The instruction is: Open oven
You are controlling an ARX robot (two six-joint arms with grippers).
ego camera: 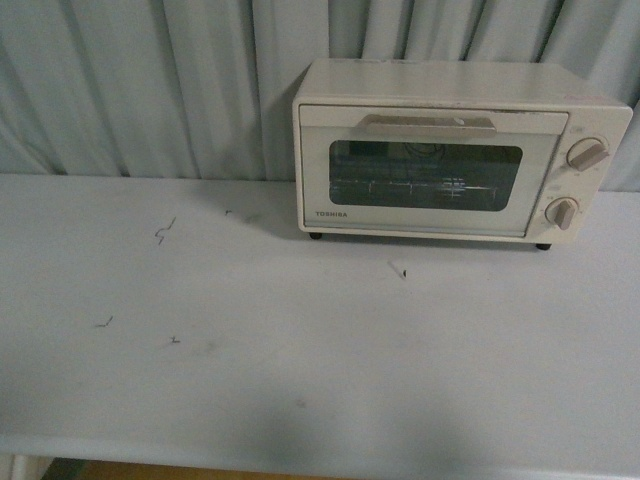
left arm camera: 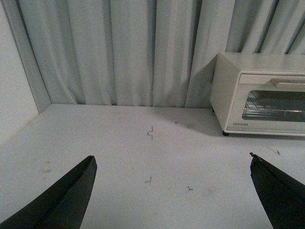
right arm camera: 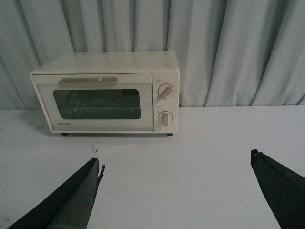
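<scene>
Left gripper [left arm camera: 170, 156] was spread wide and empty, hovering over bare table [left arm camera: 119, 143], well apart from the oven [left arm camera: 259, 93]. Only part of the oven showed in the left wrist view. Neither arm showed in the front view.

The oven sat on the right half of the table, back near the curtain [ego camera: 150, 80], front facing the robot. Door was shut. The bar handle [ego camera: 430, 125] ran along the door's top edge, above the glass window [ego camera: 425, 175]. My read: bottom hinge, so the door drops out and down toward the robot.

The two knobs [ego camera: 587, 153] were stacked just right of the door. Keep fingers off them.

Right gripper [right arm camera: 175, 156] was also wide open, holding nothing, and looked at the oven front nearly square-on, though not yet near it. I'd call it the better arm for this.

How I'd do it:
- Aim for mid-handle, not an end, so the door doesn't rack.
- The fingers were spaced sideways along the bar, so the wrist probably needs a roll to get one above and one below, or just hook behind it.
- Close narrow on the bar, then pull in an arc out and down, not straight back.
- The oven looked light on small feet, so it could slide. Go slow, or brace the top with the left.
</scene>
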